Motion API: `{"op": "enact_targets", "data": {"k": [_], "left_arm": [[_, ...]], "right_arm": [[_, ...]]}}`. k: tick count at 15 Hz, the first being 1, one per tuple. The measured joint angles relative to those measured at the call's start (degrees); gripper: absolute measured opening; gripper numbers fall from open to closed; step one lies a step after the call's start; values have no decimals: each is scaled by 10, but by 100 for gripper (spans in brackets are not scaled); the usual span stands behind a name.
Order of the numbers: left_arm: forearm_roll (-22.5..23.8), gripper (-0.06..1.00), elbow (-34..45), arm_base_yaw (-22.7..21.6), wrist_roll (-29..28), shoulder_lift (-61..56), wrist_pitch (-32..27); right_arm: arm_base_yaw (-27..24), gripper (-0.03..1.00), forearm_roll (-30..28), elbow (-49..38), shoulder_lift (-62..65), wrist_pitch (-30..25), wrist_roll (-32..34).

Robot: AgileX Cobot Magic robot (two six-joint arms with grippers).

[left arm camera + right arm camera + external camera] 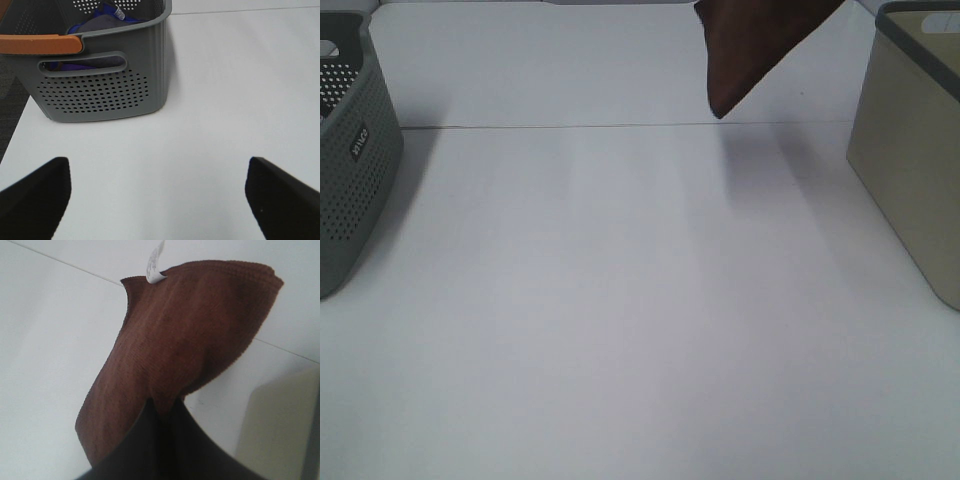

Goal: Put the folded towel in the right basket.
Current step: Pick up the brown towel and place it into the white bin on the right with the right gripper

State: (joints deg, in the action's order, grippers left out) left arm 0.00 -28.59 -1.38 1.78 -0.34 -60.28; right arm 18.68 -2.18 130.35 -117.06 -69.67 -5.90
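Observation:
A brown folded towel (750, 45) hangs in the air at the top of the exterior high view, its corner pointing down, left of the beige right basket (910, 170). The arm holding it is out of that view. In the right wrist view my right gripper (162, 415) is shut on the towel (190, 335), which has a white tag (156, 262); the beige basket's wall (275, 425) shows beside it. In the left wrist view my left gripper (157, 192) is open and empty above the white table, its fingertips (35, 192) wide apart.
A grey perforated basket (350, 160) stands at the left edge; the left wrist view shows its wall (100, 85), an orange handle (40, 44) and blue-purple cloth (97, 25) inside. A thin seam (570, 127) crosses the white table (620, 300).

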Motion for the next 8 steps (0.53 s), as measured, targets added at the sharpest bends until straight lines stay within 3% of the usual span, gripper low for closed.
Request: {"op": "enact_targets", "data": {"k": [5, 8], "left_arm": [[0, 88, 0, 0, 0, 0, 0], [0, 88, 0, 0, 0, 0, 0]], "right_arm": [[-138, 3, 9, -121, 84, -2, -34], [-228, 3, 22, -140, 95, -3, -62]]}}
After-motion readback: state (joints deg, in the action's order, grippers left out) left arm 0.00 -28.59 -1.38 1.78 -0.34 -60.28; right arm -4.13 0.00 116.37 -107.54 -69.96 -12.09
